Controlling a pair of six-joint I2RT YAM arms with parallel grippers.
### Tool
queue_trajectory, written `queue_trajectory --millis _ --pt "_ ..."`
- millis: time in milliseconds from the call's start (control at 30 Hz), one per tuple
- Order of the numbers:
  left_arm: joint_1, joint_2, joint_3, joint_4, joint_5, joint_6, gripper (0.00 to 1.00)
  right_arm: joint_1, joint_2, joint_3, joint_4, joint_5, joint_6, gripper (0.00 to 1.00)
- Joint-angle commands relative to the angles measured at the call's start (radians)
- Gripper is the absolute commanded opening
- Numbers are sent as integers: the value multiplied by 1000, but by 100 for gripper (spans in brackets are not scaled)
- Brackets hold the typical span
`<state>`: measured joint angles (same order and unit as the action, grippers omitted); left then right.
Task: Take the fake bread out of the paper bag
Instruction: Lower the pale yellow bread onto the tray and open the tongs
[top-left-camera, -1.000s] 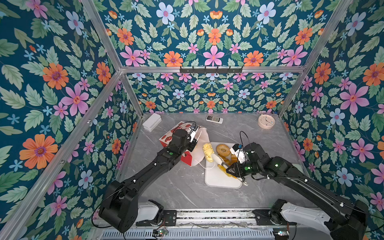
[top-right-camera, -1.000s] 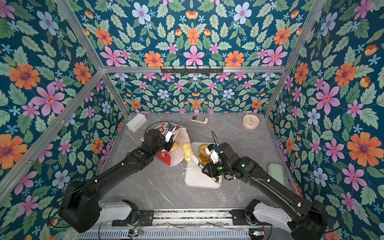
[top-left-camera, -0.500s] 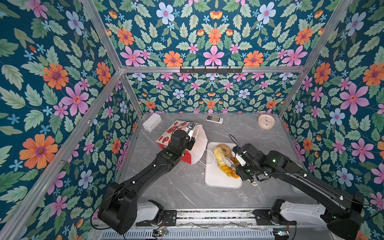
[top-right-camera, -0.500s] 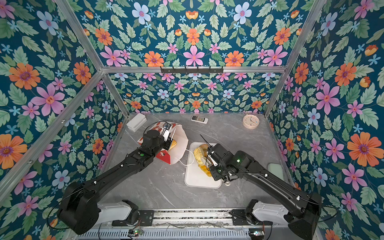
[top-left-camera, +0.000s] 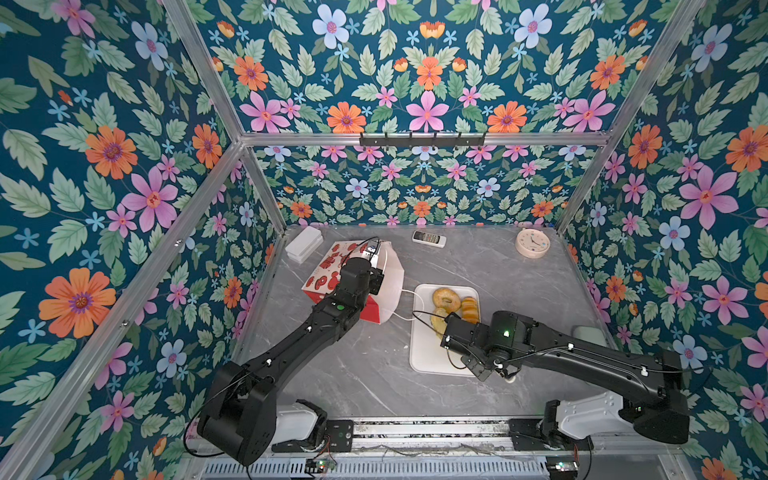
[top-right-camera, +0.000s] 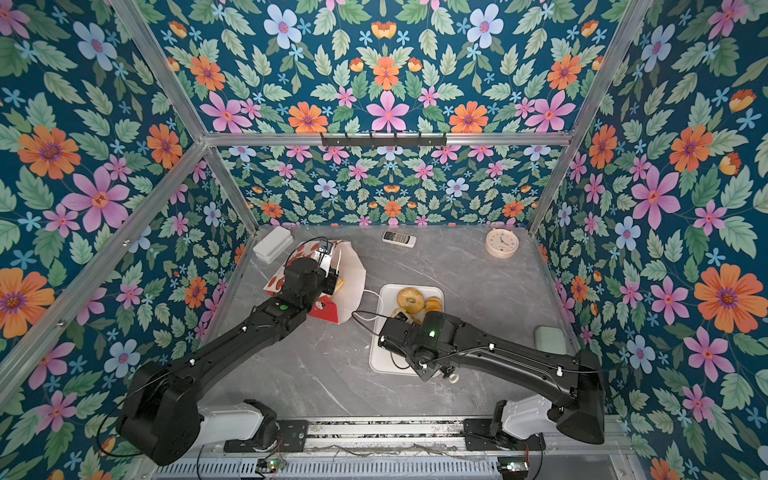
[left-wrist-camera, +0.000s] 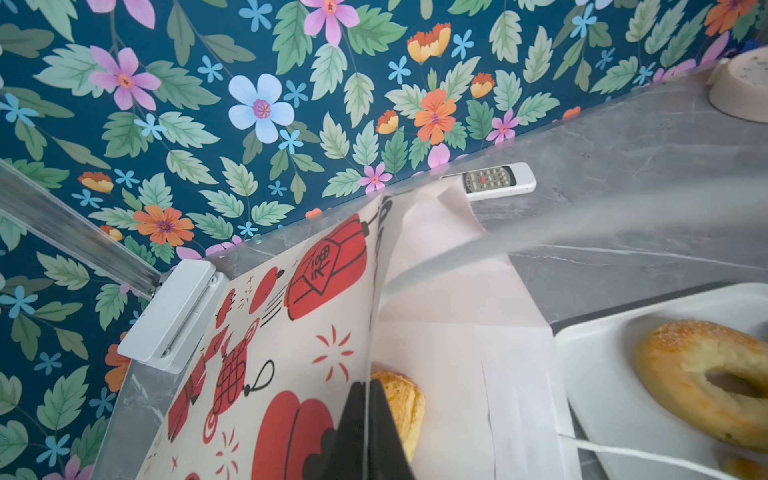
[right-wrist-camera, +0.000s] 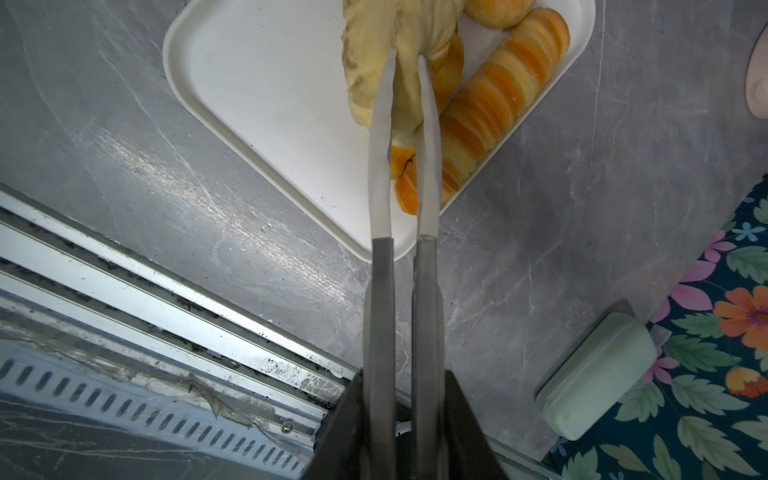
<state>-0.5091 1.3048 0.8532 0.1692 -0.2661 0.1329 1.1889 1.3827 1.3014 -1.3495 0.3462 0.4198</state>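
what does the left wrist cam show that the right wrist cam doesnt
Only the left wrist view: the left gripper pinching the paper bag by its wall, one fake bread piece inside it, a remote and a white box.
Only the right wrist view: the right gripper shut on a pale pastry, a ridged loaf and a mint case.
Both views: the white tray and the grey table.

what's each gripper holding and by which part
The left gripper pinches the paper bag by its opening's edge; right gripper clamps a pale yellow pastry across its body.
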Motion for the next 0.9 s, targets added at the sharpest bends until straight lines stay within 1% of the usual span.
queue_trajectory --millis 0,100,200,333,400,500,700,867 --pt "9 -12 -5 63 -14 -32 0 53 34 26 -76 63 72 21" --pt "14 -25 -19 83 4 -38 0 88 80 39 -101 78 104 20" --pt "17 -35 -28 92 14 -41 0 113 115 63 -143 123 156 20" --pt "21 -44 -44 102 19 -46 0 116 118 96 -176 223 222 20" --pt "22 -48 -48 105 22 -46 0 117 113 118 -177 241 228 20" --pt "24 -51 -52 111 22 -48 0 135 102 139 -121 212 198 20" --pt "35 -44 -52 119 34 -50 0 148 111 96 35 58 150 19" --pt "41 -35 -52 122 43 -52 0 149 119 42 74 16 155 19"
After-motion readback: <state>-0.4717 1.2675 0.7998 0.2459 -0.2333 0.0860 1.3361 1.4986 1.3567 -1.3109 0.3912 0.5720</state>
